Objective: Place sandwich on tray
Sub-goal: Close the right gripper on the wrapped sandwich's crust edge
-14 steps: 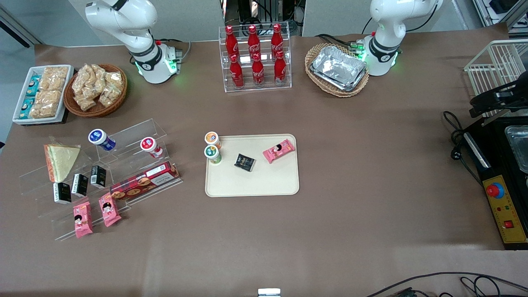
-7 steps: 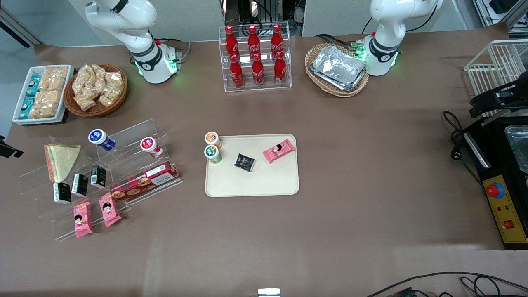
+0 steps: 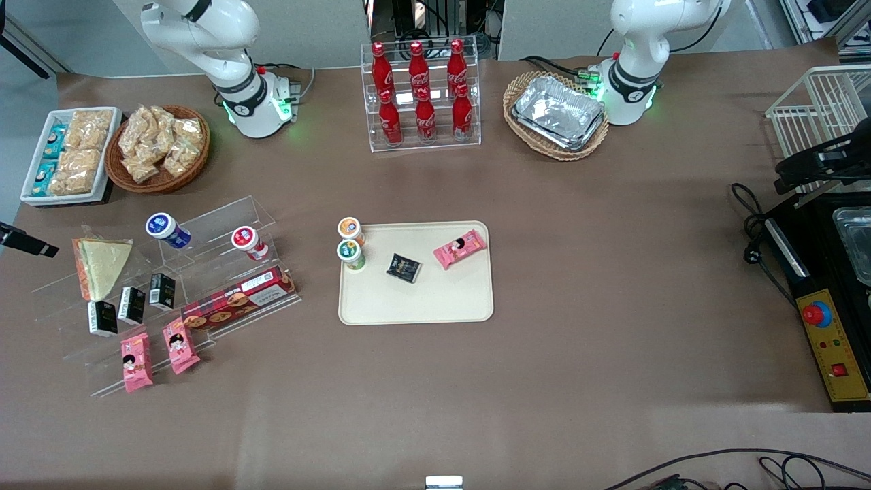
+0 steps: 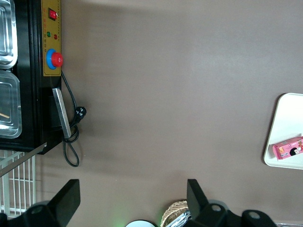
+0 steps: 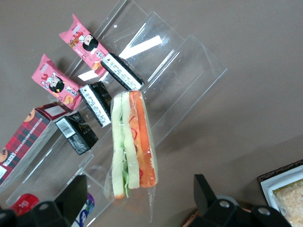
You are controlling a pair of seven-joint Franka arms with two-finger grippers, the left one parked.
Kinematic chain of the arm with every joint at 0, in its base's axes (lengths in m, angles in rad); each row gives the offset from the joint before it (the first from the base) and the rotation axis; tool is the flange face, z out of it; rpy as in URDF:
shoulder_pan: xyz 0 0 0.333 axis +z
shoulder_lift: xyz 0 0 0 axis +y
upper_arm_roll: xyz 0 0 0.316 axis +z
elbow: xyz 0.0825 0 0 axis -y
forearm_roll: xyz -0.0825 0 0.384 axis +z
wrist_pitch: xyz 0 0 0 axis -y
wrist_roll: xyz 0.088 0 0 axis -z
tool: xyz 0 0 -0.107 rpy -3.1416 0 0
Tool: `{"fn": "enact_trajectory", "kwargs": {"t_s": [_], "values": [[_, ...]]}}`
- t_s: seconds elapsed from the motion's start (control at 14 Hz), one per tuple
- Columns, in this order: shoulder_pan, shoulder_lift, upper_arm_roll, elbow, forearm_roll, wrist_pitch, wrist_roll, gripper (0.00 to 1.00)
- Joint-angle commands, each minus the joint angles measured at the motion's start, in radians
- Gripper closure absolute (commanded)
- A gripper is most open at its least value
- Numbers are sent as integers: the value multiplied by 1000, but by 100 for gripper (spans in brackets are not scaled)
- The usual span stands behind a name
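The sandwich (image 3: 102, 267), a clear-wrapped wedge of pale bread with orange and green filling, lies on the top step of a clear acrylic stand (image 3: 204, 272) toward the working arm's end of the table. In the right wrist view the sandwich (image 5: 132, 144) shows its filling edge, just ahead of my gripper (image 5: 137, 201). The gripper is open, its fingers (image 5: 71, 198) spread wider than the wedge and not touching it. In the front view only a dark tip of the gripper (image 3: 26, 241) shows beside the sandwich. The cream tray (image 3: 415, 306) sits mid-table.
On the tray lie a black packet (image 3: 403, 267) and a pink packet (image 3: 460, 248), with two cups (image 3: 350, 250) at its edge. The stand also holds black boxes (image 3: 131, 304), pink packets (image 3: 136, 362), a biscuit box (image 3: 238, 298) and two cups. A snack basket (image 3: 158, 148) stands farther back.
The gripper's dark tip has come into the front view at the table's edge and moved closer to the sandwich. Nothing else has moved.
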Motion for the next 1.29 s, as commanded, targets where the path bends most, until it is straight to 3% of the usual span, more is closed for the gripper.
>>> {"fn": "enact_trajectory", "kwargs": {"t_s": [0.0,0.43,0.79,1.21], "values": [[-8,3,3,-48,32,54,-54,0],[2,-6,4,-130,95,123,-66,0],[3,-6,3,-214,99,221,-150,0],[6,-7,6,-233,99,223,-150,0]]}}
